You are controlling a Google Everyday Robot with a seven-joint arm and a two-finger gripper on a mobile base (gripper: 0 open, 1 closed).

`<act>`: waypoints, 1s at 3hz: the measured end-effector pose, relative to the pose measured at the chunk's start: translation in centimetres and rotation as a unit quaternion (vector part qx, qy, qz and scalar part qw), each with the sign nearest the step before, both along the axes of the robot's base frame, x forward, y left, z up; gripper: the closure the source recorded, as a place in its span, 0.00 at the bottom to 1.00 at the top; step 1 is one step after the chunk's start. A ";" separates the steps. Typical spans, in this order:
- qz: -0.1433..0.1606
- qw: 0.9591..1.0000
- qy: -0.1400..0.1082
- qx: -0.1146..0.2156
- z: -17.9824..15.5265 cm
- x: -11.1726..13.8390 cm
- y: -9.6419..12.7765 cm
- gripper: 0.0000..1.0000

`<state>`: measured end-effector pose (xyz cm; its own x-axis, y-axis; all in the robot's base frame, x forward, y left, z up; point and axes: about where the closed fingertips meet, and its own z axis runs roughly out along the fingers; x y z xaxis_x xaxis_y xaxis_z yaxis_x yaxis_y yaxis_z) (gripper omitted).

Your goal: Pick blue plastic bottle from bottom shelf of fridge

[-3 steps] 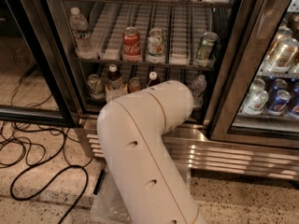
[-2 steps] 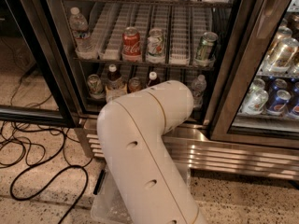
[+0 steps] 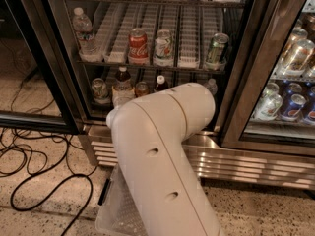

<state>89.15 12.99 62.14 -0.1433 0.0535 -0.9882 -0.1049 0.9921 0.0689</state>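
The blue plastic bottle (image 3: 122, 86) stands upright on the bottom shelf (image 3: 102, 103) of the fridge (image 3: 237, 82), long axis vertical, cap pointing up, left of the red-shouldered bottle (image 3: 160, 83). Our gripper is hidden behind our white arm (image 3: 160, 156), which blocks the shelf's right part; we cannot tell its state.
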 end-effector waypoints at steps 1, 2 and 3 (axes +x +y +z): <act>-0.004 1.000 0.003 0.024 0.3 0.0 -0.4 1.00; -0.012 0.999 0.006 0.039 0.3 -0.3 -1.0 1.00; -0.013 0.999 -0.010 0.038 0.4 -0.7 -0.4 1.00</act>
